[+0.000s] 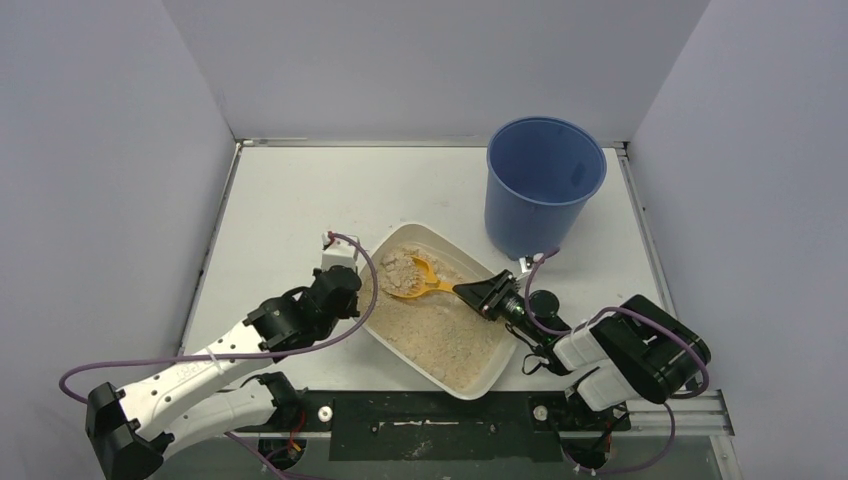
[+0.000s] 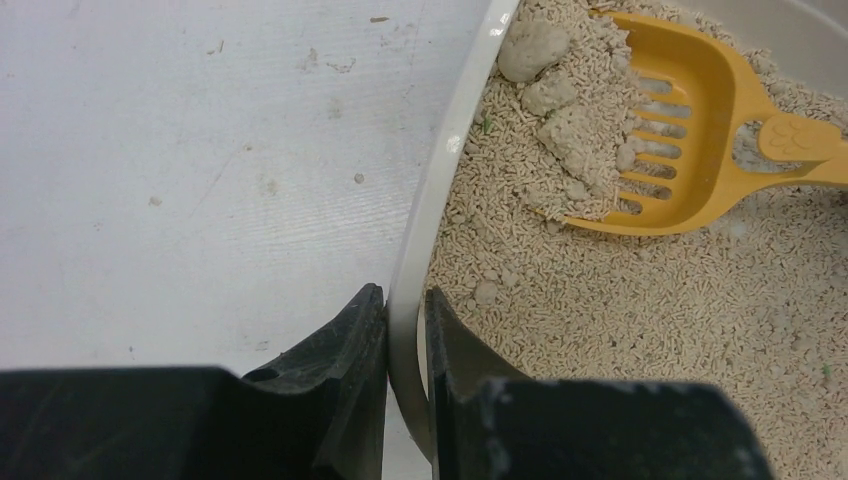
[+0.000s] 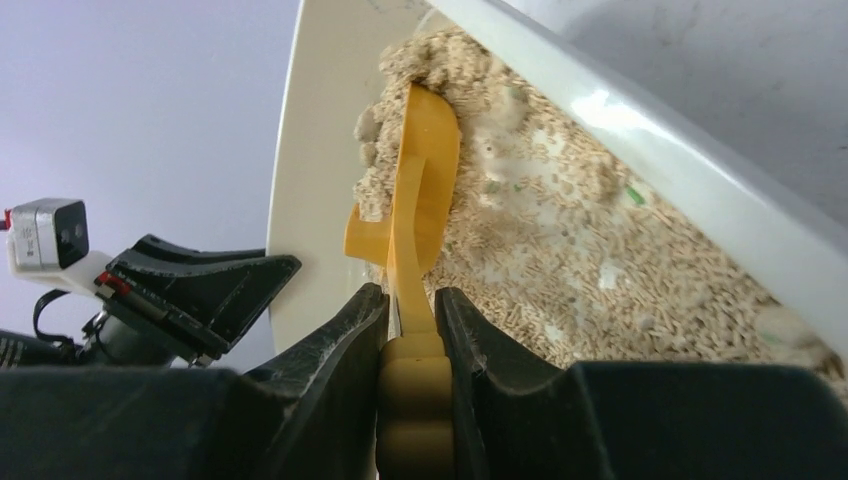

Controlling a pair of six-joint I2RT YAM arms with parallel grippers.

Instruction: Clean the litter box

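While the scoop point(image 1: 415, 280) sits loaded in the litter, this clean is barely begun.
My left gripper point(image 2: 405, 300) pinches the rim of the litter box point(image 1: 450, 243), which sits between my arms. My right gripper point(image 3: 410, 300) clamps the scoop's handle, with clumps point(image 2: 560, 130) heaped on it. The bucket point(image 1: 543, 185) looks empty, so I judge lifting and dumping remain.

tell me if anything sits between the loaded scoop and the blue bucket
Only the box's wall does. The right tool grips the orange scoop inside the litter box; between it and the blue bucket there is only the box's own far wall, then table. Lifting over that wall should suffice.
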